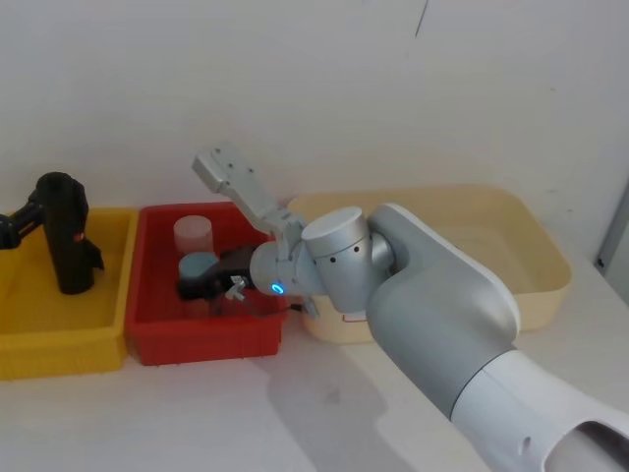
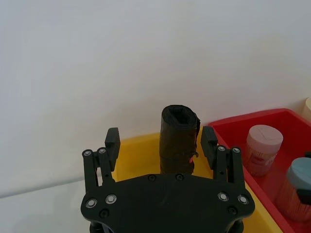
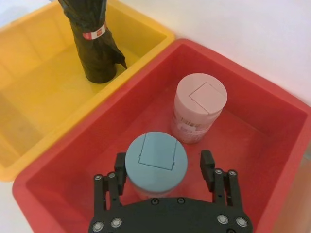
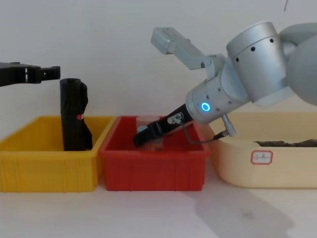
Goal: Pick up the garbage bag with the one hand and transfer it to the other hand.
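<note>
The left pincer gapes wide just short of the upright garbage bag, not touching it. At lower centre, the right pincer straddles a blue-capped jar, parted, inside the red bin.

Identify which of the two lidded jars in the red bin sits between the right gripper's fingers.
The blue-lidded jar does: the open right gripper straddles it. The pink-lidded jar stands beyond, farther back in the red bin.

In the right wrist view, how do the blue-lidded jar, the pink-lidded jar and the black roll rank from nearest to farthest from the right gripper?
1. Blue-lidded jar: in the red bin, between the open fingers of the right gripper.
2. Pink-lidded jar: red bin too, just beyond.
3. Black roll: upright in the yellow bin, farthest.
</note>
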`<state>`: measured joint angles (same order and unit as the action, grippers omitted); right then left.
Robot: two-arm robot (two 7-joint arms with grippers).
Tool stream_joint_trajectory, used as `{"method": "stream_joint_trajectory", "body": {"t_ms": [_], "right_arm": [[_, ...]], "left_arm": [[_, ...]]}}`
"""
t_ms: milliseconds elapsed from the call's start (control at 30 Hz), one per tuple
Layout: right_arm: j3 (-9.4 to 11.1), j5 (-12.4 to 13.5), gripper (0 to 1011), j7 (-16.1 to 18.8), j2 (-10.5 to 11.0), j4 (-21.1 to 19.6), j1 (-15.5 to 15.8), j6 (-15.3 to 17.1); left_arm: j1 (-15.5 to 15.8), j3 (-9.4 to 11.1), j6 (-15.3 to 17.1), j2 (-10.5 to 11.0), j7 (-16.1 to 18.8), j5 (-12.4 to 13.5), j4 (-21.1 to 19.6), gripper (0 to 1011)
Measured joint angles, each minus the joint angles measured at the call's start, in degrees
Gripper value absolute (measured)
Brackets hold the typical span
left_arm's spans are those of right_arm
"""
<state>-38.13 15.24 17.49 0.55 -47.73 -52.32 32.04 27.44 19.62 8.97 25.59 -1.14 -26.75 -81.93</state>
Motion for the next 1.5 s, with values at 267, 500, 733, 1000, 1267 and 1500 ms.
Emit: {"method": "stream_joint_trajectory", "body": {"t_ms": [267,500,733,1000,1267,1500], "right_arm": [[-0.01,-0.23,699,0.02,-0.45,1.58,-0.43,-0.56],[0.14,-0.30,663,0.04,-0.54,1.74,-0.49,-0.61],[1.88,0.57,663,0.08,0.39,-1.37,0.28,0.94],[6.00,3.24,663,0.55,2.55,-7.43,0.93,4.26],[11.45,6.25,663,0.26,4.83,-12.54,0.86,6.93],[16.64,8.43,663,-2.07,6.17,-14.65,0.31,8.21]], "left_arm": [[0.00,0.00,0.00,0.00,0.00,0.00,0.00,1000],[0.00,0.00,0.00,0.00,0.00,0.00,0.00,1000],[0.00,0.00,0.00,0.00,0.00,0.01,0.00,1000],[0.00,0.00,-0.01,0.00,0.00,0.00,0.00,1000],[0.00,0.00,0.00,0.00,0.00,0.01,0.00,1000],[0.00,0.00,0.00,0.00,0.00,0.01,0.00,1000]]}}
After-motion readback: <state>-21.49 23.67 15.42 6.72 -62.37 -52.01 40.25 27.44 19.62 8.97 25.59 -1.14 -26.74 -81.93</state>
